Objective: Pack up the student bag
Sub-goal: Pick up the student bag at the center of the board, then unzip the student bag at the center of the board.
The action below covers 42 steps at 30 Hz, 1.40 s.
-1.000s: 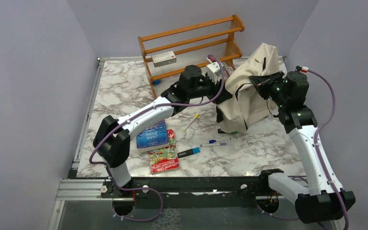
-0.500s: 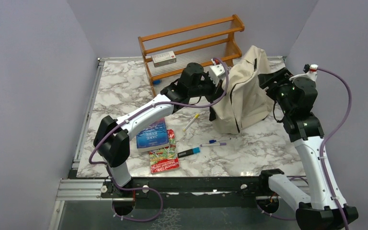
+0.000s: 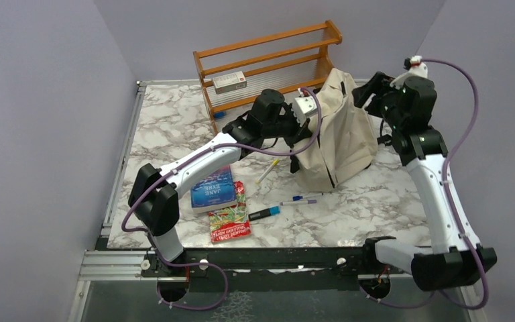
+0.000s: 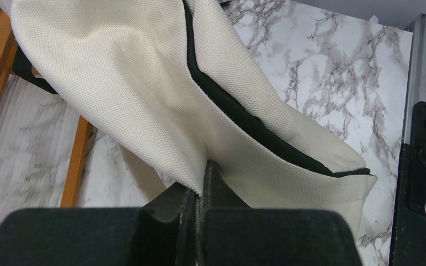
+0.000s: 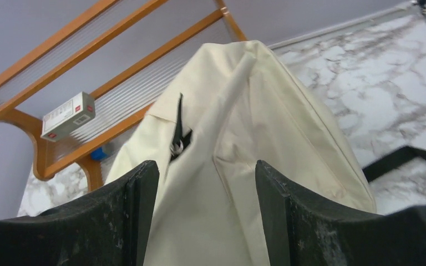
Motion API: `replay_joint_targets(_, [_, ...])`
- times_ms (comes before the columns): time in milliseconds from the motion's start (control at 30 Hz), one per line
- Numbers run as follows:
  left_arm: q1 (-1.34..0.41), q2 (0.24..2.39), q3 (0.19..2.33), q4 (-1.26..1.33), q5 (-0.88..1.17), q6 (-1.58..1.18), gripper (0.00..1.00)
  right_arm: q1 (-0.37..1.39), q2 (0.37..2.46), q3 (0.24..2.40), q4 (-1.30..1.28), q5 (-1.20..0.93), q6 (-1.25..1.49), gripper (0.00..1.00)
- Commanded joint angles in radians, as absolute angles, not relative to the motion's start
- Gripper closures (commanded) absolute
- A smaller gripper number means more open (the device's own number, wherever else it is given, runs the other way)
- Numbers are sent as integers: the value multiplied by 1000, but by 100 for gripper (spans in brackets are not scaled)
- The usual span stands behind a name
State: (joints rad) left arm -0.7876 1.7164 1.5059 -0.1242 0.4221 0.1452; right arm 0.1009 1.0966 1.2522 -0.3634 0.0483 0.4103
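cream woven fabric with black zipper lines and black straps on the student bag (image 3: pixel 340 137). white marble pattern with grey veins across the table (image 3: pixel 174 127). orange-brown wood for the rack (image 3: pixel 268 48), with a white box (image 3: pixel 229 82). blue cover with white lettering on the book (image 3: pixel 212 190). red and green print on the snack packet (image 3: pixel 229 220). black marker (image 3: pixel 263 214) with a cyan cap. yellow pen (image 3: pixel 267 172). white and black shells on the left arm (image 3: pixel 201 159) and right arm (image 3: pixel 436 194). purple cables (image 3: pixel 466 144). pale lilac walls (image 3: pixel 40 134).
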Motion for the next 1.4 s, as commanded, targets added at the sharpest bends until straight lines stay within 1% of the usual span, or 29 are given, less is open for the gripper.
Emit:
replay_joint_targets(0, [-791, 1633, 1488, -98, 466, 197, 100, 101, 1246, 1408, -427, -139, 278, 31])
replay_joint_targets(167, [-796, 1623, 1474, -97, 480, 205, 100, 101, 1370, 1523, -465, -185, 266, 32])
replay_joint_targets(267, [-798, 1627, 1469, -98, 484, 207, 100, 101, 1445, 1611, -518, -222, 262, 36])
replay_joint_targets(367, [-799, 1628, 1470, -101, 485, 211, 100, 101, 1495, 1654, -554, -252, 265, 39])
replay_joint_targets(633, [-801, 1627, 1463, -104, 494, 219, 100, 100, 1564, 1696, -611, -221, 261, 47])
replay_joint_targets(900, [-801, 1633, 1465, -103, 517, 212, 100, 100, 1600, 1709, -591, -281, 266, 58])
replay_joint_targets(1000, [-801, 1639, 1465, -104, 519, 211, 100, 95, 1606, 1696, -579, -305, 268, 64])
replay_joint_targets(1067, [-801, 1640, 1464, -104, 517, 211, 100, 93, 1606, 1691, -573, -317, 266, 70])
replay_joint_targets(1200, [-801, 1637, 1460, -104, 509, 215, 100, 92, 1574, 1664, -527, -318, 253, 80])
replay_joint_targets(1300, [-801, 1632, 1456, -104, 495, 217, 100, 92, 1547, 1643, -488, -317, 232, 89])
replay_joint_targets(1367, [-801, 1630, 1453, -101, 487, 217, 100, 92, 1525, 1630, -462, -315, 216, 98])
